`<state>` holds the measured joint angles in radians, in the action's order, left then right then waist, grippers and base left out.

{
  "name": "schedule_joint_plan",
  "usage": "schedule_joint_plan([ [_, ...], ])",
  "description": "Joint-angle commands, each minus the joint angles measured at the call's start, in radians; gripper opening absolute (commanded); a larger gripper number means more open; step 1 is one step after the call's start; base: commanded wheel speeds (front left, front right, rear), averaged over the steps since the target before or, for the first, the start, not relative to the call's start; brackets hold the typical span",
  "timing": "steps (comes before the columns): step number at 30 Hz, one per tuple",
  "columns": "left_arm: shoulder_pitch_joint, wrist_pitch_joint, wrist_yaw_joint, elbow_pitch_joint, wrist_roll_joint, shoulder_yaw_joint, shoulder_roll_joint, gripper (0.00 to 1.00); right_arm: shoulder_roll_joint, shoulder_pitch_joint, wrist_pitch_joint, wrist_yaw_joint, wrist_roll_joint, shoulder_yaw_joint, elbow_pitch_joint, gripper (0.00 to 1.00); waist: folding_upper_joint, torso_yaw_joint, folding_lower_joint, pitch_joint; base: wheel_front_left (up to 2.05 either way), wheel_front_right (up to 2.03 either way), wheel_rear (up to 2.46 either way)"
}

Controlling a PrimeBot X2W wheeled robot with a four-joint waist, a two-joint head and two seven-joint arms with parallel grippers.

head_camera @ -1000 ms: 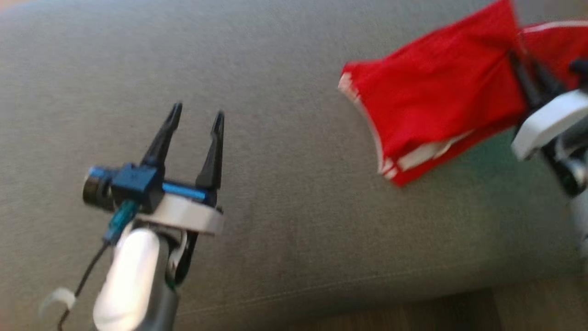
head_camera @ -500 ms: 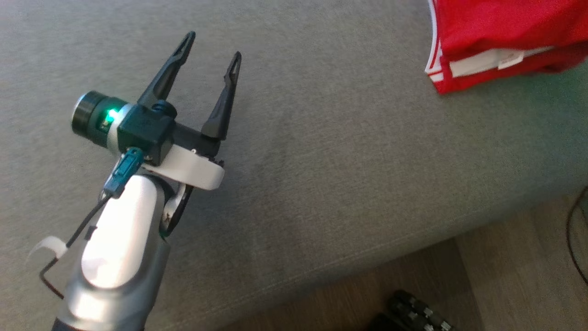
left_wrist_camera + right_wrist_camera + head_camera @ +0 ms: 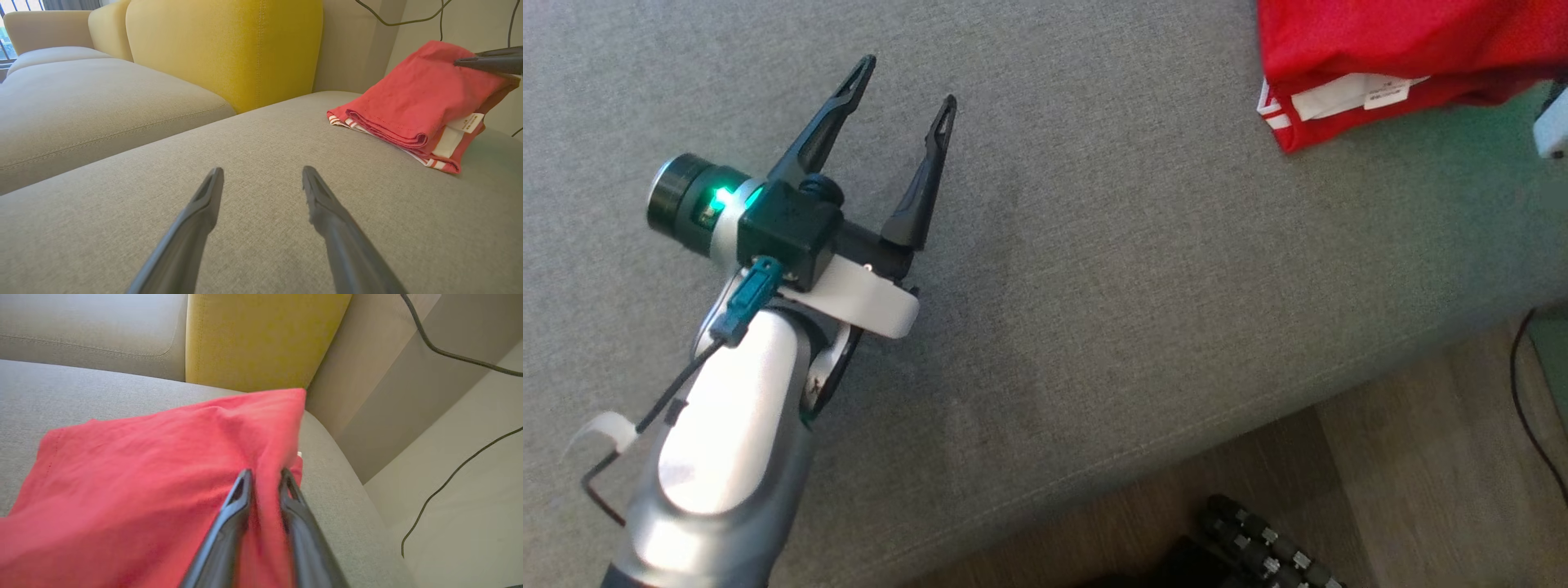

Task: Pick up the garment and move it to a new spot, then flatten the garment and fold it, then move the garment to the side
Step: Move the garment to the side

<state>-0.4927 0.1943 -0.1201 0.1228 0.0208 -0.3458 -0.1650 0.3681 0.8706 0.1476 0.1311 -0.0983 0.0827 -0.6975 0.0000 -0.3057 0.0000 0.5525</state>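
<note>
The garment point(image 3: 1380, 41), a red folded piece with white stripes point(image 3: 1270, 106) at one edge and a white label point(image 3: 1380, 91) showing between its layers, lies on the grey seat cushion point(image 3: 1135, 286) at the upper right of the head view, near the cushion's right-hand end. In the left wrist view the garment point(image 3: 416, 102) rests flat at its striped edge and rises to a peak at its far side.

The right gripper point(image 3: 265, 475) is at that peak. Its two fingers stand close together, pinching a raised ridge of the garment point(image 3: 163, 477) between them. In the left wrist view one of its fingers point(image 3: 490, 61) touches the top of the fabric.

The left gripper point(image 3: 907, 82) hangs above bare cushion, well apart from the garment, to its left. Its fingers are spread wide with nothing between them; the left wrist view shows the left gripper point(image 3: 262, 171) over the grey fabric point(image 3: 265, 122) only.

A yellow back cushion point(image 3: 224, 49) stands behind the seat. A further beige seat point(image 3: 81, 102) lies to its left. Wooden floor point(image 3: 1421, 457) borders the cushion's front edge, with a dark cable point(image 3: 1523, 408) on it. Another cable point(image 3: 449, 355) runs along the pale wall beyond the sofa's end
</note>
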Motion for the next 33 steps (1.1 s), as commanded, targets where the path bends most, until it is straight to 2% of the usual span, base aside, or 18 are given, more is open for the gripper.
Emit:
schedule_joint_plan([
  [1, 0.0, 0.001, 0.003, -0.038, 0.01, 0.02, -0.018, 1.0, 0.009, 0.018, 0.017, 0.0, -0.008, -0.011, 0.022, 1.0, 0.0, 0.002, 0.0, -0.008, 0.0, 0.0, 0.0],
  [8, 0.016, 0.026, 0.016, -0.012, 0.032, 0.015, 0.0, 1.0, 0.015, 0.023, 0.015, 0.0, -0.007, -0.027, 0.055, 1.0, 0.0, 0.029, 0.0, -0.062, 0.0, 0.0, 0.0],
  [17, 0.059, 0.062, 0.047, 0.034, 0.079, 0.038, 0.035, 1.0, -0.014, -0.041, -0.038, 0.0, -0.03, -0.08, 0.202, 1.0, 0.0, 0.123, 0.0, -0.192, 0.0, 0.0, 0.0],
  [25, 0.165, 0.067, 0.096, 0.001, 0.166, 0.132, 0.075, 1.0, -0.087, -0.213, -0.053, 0.0, -0.092, -0.114, 0.38, 1.0, 0.0, 0.247, 0.0, -0.304, 0.0, 0.0, 0.0],
  [33, 0.323, 0.067, 0.119, -0.053, 0.172, 0.198, 0.102, 1.0, -0.221, -0.44, 0.034, 0.0, -0.096, -0.081, 0.433, 1.0, 0.0, 0.346, 0.0, -0.413, 0.0, 0.0, 0.0],
])
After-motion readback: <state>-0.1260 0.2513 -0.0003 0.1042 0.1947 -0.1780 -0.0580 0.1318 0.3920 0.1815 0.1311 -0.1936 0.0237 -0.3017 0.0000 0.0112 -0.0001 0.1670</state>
